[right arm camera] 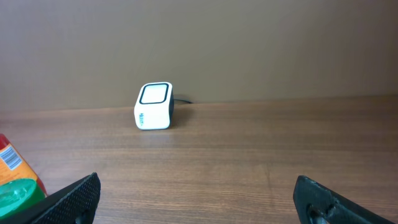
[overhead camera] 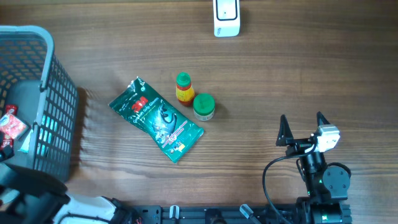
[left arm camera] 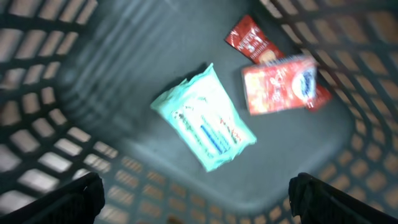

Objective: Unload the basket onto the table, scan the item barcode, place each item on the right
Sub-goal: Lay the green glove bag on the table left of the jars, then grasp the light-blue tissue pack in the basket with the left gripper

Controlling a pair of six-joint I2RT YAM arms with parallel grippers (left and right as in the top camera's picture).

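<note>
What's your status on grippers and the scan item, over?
Left gripper open, over basket, above teal packet and red packets. Right gripper open, empty, facing scanner. Green pouch, small bottle, green-lidded jar mid-table.

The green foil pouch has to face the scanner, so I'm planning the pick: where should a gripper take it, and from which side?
The green pouch lies flat and diagonal on the table, no edge raised for a side pinch. Probably best: come straight down and pinch across its narrow width near its overhead-view lower-right end, nearest the open right gripper.
</note>
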